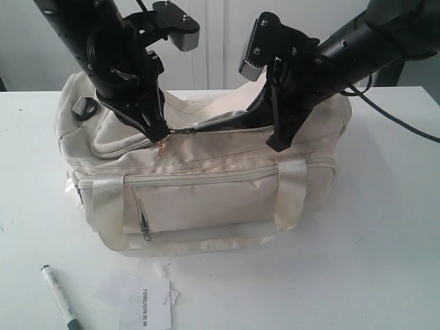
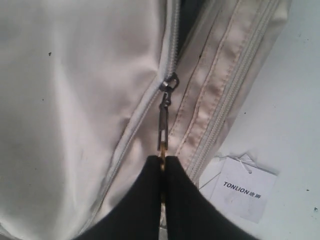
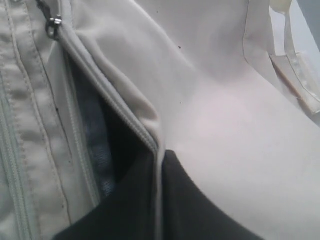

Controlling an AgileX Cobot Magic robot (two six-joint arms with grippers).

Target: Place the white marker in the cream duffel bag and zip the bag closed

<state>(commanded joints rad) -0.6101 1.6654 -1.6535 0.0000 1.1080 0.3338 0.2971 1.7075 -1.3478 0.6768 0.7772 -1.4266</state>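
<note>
While white marker [image 1: 60, 297] lies on worktop [image 1: 371, 261] lower left, L gripper [image 2: 162, 163] clamped on zip pull [image 2: 163, 126], R gripper [image 3: 158, 156] pinching cream duffel bag [image 1: 206, 192] opening edge.

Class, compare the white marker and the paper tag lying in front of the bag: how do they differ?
The white marker is a slim, dark-tipped stick; the paper tag is a flat rectangle printed TONLION. The marker lies slanted, left of the tag in the exterior view. Both are white, on the table, outside the cream duffel bag.
</note>
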